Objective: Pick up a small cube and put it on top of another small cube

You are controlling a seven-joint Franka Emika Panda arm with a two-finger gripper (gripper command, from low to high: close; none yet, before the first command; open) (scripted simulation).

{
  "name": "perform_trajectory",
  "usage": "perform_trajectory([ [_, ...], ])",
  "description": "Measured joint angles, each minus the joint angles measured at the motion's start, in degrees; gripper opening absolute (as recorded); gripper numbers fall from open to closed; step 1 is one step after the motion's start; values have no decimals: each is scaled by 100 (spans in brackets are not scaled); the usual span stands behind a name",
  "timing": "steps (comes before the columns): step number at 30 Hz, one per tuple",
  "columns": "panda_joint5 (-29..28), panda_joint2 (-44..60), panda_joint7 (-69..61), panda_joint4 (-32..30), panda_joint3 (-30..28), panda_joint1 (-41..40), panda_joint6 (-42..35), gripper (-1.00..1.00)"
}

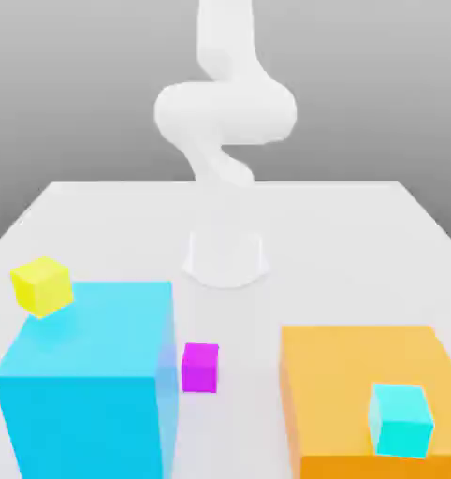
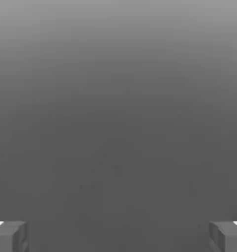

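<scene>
Your small magenta cube point(image 1: 200, 367) sits on the white table point(image 1: 360, 243), toward the near edge, roughly midway along it. It rests in the lane between two big blocks: the large cyan block point(image 1: 89, 379) at the exterior view's left, which it stands just beside (whether they touch you cannot tell), and the large orange block point(image 1: 360, 393) at the exterior view's right, clearly apart from it.

Small yellow cube point(image 1: 42, 285): perched on the cyan block's top, at its far corner toward the table's left edge, tilted a little.

Small light-cyan cube point(image 1: 400, 420): on top of the orange block, near its front corner toward the table's right edge.

Arm point(image 1: 225, 112): white, rising from a round base point(image 1: 225, 257) at the middle of the table, behind the blocks, then curling upward out of the exterior view.

Gripper point(image 2: 118, 236), in the hand view: the two grey fingertips point(image 2: 10, 236) stand far apart at opposite sides, jaws released, nothing between them (just flat grey background ahead).
</scene>
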Motion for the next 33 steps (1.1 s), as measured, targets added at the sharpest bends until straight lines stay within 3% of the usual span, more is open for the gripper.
perform_trajectory([
  [7,-386,1134,-231,-1123,-361,-394,318,0],
  [17,-586,2735,-42,-3005,-250,-385,1299,0],
  [33,9,4187,-181,-3496,-198,-105,3552,0],
])
